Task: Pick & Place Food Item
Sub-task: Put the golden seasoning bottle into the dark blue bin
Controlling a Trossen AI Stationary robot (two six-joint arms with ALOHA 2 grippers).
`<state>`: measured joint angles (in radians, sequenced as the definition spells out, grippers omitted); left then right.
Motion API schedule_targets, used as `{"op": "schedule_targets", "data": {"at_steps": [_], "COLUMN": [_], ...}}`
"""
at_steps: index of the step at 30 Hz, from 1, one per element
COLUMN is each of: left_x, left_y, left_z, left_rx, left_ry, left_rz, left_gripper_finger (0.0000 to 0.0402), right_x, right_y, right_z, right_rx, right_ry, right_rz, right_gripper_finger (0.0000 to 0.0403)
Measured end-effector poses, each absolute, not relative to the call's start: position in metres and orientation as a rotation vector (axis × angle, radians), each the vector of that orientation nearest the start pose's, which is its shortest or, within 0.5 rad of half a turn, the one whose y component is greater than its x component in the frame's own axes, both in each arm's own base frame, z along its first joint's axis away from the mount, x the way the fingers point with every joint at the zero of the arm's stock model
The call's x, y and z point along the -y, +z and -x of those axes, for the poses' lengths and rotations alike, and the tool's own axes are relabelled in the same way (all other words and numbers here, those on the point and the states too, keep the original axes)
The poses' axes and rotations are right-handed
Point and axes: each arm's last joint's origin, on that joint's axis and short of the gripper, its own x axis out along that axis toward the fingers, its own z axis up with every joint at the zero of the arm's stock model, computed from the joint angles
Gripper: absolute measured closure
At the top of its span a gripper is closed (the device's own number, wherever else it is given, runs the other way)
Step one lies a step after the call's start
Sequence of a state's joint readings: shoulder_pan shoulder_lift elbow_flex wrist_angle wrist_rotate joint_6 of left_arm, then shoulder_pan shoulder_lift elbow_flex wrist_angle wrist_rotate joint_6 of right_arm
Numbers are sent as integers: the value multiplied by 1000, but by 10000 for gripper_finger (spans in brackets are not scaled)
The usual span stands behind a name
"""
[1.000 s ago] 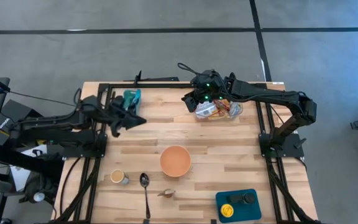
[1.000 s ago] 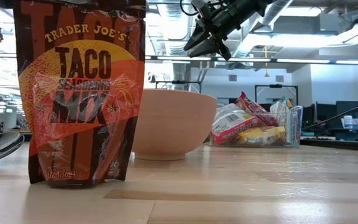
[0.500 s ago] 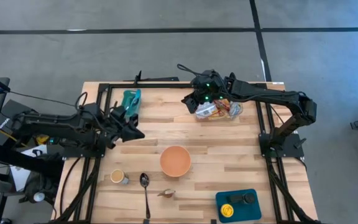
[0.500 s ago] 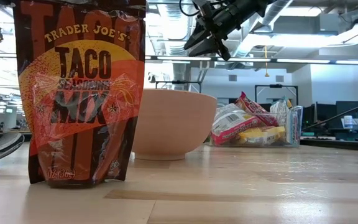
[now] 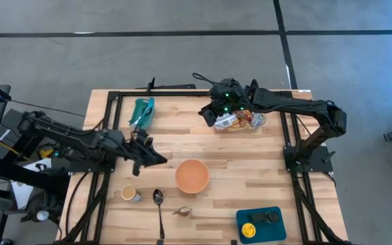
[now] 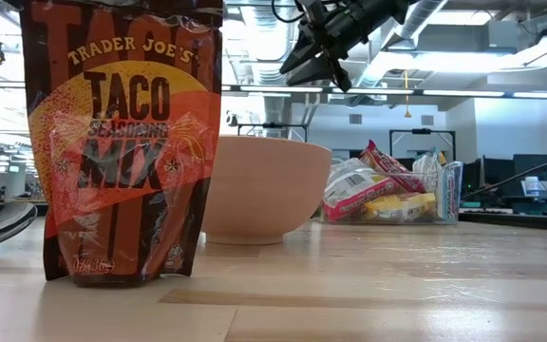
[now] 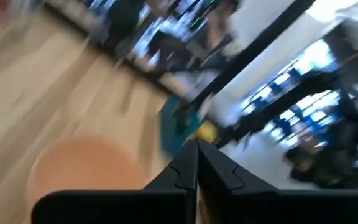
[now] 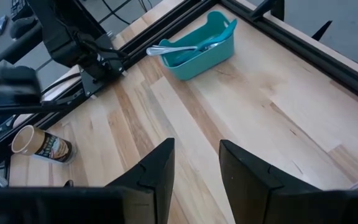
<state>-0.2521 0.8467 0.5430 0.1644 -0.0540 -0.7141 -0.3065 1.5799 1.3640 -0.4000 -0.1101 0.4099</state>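
Several snack packets [image 5: 235, 121] lie piled in a clear container [image 6: 449, 195] at the table's far right. My right gripper [image 5: 206, 113] hangs above the container's left end, open, with nothing between its fingers [image 8: 157, 171]. An orange bowl [image 5: 192, 175] stands on its base mid-table. My left gripper [image 5: 160, 160] is shut and empty, just left of the bowl and above the table, pointing at it. A taco seasoning packet [image 6: 122, 142] stands upright on its lower edge close to the low camera.
A teal bin [image 5: 141, 111] with utensils sits at the far left. A lidded jar [image 5: 129, 194], a spoon [image 5: 158, 203] and a small item [image 5: 182, 211] lie along the near edge. At the near right is a teal tray [image 5: 260, 223]. Bare wood lies between bowl and container.
My left gripper has swung from beside the teal bin toward the table's near edge and a little right, sinking somewhat, and now points at the bowl. It has stayed shut.
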Motion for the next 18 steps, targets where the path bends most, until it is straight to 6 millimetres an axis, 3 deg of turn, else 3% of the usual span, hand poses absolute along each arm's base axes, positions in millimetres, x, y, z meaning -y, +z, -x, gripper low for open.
{"op": "schedule_targets", "data": {"at_steps": [8, 18], "left_x": [57, 75], "left_y": [243, 257], "left_z": [-179, -170], "left_rx": [-502, -558], "left_ry": [-23, -60], "left_rz": [815, 819], "left_gripper_finger": [401, 401], "right_x": [104, 104], "right_y": [318, 318], "right_z": [-338, -338], "right_rx": [-558, -558], "right_ry": [-315, -315], "right_rz": [-522, -521], "right_gripper_finger": [282, 282]}}
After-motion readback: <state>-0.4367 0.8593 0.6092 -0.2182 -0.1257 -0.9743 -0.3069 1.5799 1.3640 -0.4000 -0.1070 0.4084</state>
